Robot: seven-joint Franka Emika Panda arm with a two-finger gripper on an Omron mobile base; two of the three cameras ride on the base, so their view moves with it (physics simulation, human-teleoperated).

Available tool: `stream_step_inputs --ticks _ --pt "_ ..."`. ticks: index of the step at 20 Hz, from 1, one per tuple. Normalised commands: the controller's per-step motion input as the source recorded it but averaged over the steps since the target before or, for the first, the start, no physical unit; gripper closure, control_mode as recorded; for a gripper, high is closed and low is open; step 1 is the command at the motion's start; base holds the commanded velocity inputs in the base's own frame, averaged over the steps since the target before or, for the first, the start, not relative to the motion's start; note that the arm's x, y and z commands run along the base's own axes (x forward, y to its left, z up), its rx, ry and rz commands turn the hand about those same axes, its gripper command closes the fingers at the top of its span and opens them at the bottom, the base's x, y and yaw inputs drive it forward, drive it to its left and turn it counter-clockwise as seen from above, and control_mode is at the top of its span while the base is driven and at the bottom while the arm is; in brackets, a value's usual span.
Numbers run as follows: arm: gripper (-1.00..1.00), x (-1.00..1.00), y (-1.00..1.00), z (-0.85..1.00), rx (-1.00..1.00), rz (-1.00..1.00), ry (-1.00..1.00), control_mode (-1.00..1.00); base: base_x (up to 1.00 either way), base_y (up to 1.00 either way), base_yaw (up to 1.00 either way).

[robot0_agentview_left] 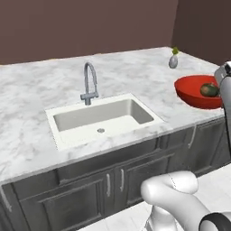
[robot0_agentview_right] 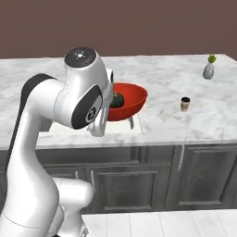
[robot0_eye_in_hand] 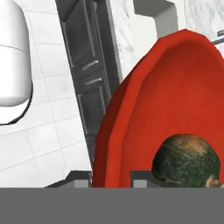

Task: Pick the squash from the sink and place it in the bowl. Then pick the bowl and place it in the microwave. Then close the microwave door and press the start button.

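Left base view: squash [robot0_agentview_left: 209, 90] sits in the bowl [robot0_agentview_left: 189, 93] raised off the worktop [robot0_agentview_left: 36, 94], sink [robot0_agentview_left: 81, 118] empty. Right base view: arm hides the bowl's near rim. Hand view: gripper [robot0_eye_in_hand: 111, 178] straddles the rim, seemingly holding the bowl; keep it level so the squash won't roll.

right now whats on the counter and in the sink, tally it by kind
bowl: 0
squash: 0
vase with a sprig: 1
small dark cup: 1
in the sink: 0
total: 2
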Motion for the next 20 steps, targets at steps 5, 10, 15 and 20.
stream_step_inputs --ticks 5,10,15,20 --pt "1.0 0.0 0.0 0.0 0.0 0.0 0.0 1.0 -0.06 0.0 -0.81" --pt "1.0 0.0 0.0 0.0 0.0 0.0 0.0 1.0 -0.06 0.0 -0.81" --pt "1.0 0.0 0.0 0.0 0.0 0.0 0.0 1.0 0.0 0.0 -0.71" --pt "1.0 0.0 0.0 0.0 0.0 0.0 0.0 1.0 0.0 0.0 -0.66"
